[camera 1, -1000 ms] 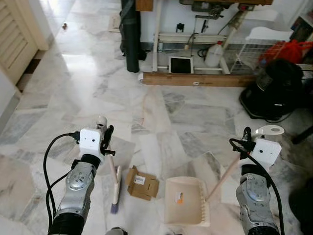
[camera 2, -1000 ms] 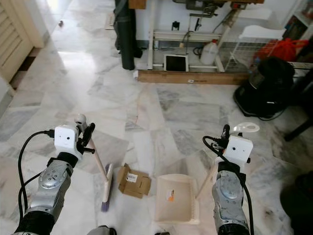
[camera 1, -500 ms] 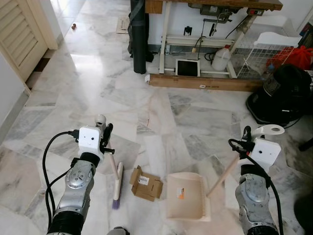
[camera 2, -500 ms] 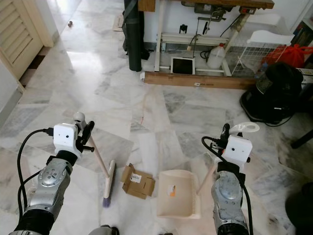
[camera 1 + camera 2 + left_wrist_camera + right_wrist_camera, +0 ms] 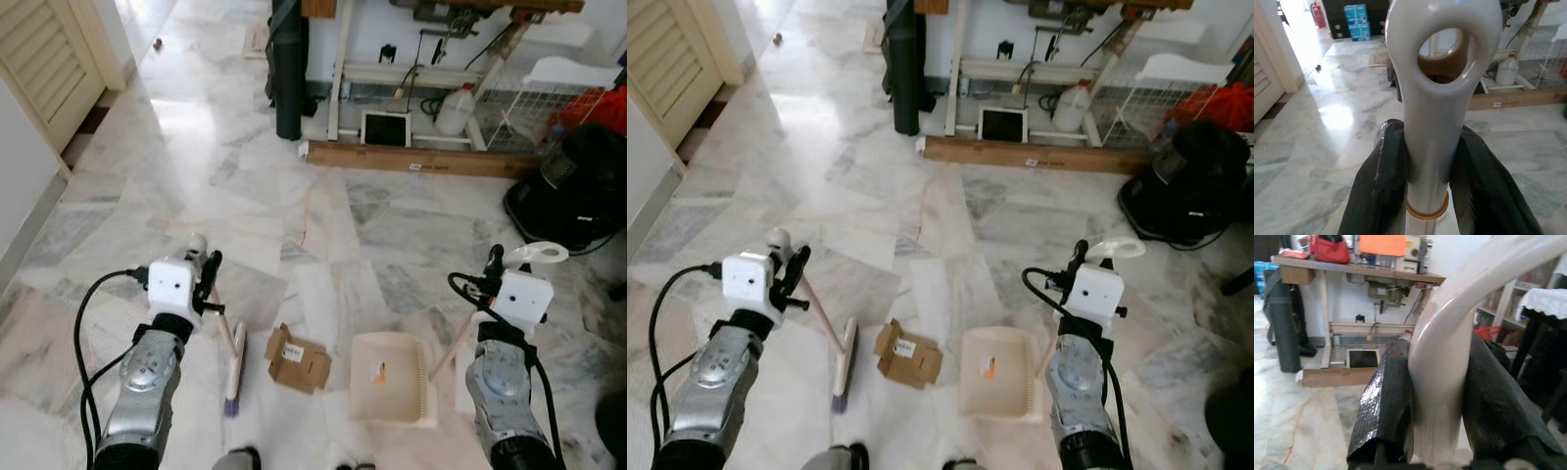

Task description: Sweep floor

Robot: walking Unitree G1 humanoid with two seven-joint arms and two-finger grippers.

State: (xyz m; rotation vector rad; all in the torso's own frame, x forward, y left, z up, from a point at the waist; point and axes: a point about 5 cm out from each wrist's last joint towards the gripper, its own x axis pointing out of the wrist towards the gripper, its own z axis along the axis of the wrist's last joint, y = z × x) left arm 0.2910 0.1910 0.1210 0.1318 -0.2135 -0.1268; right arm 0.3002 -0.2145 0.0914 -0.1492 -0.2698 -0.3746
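Sweeping the flattened cardboard box (image 5: 298, 359) into the dustpan (image 5: 393, 392) is judged to be the step in hand. The box lies flat on the marble floor (image 5: 196, 186), between the broom head and the pan mouth, near both but touching neither as far as can be seen.

The broom (image 5: 233, 370) has its bristle head on the floor at 9 o'clock of the box, its handle rising toward 10 o'clock. The left gripper (image 5: 1426, 161) has both black fingers clamped on the handle just under the hanging loop.

The dustpan rests at 3 o'clock of the box, with the comb edge on its far side. The right gripper (image 5: 1435, 382) is closed around the pan's long handle near its curved top.

Recommended procedure: keep the bristles in floor contact and stroke toward 3 o'clock, low and slow, since light card is likely to skate or flip. Hold the pan lip flat on the marble so the box rides in instead of sliding under. The workbench (image 5: 1038, 59) at 12 o'clock stands well apart.
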